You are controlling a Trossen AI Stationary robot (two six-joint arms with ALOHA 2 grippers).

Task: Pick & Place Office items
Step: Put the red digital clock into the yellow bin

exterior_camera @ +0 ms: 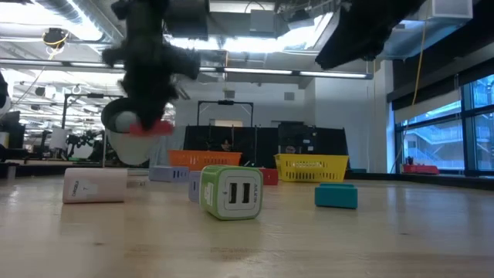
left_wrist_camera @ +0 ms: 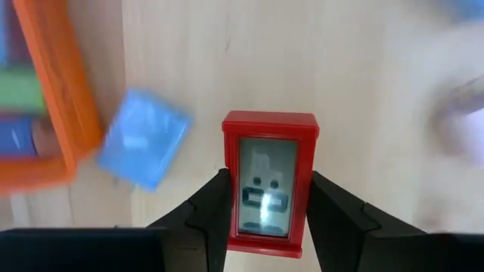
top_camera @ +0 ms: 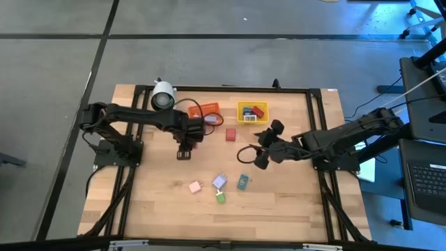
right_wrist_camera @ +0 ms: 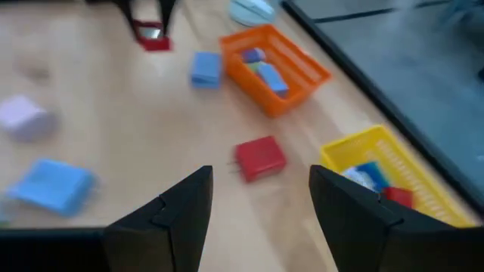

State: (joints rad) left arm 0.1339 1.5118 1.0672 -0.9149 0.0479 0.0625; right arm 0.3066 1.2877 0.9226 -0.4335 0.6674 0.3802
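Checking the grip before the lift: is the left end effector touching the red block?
Touching. The left wrist view shows the left end effector with both fingers pressed against the sides of the red block, no gap on either side.

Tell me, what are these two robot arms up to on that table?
They are sorting small office items into mesh bins. The left pincer is shut on a red block, held off the table near the orange bin. The right pincer waits open over the table's middle. More blocks, like the green one, lie loose on the wood.
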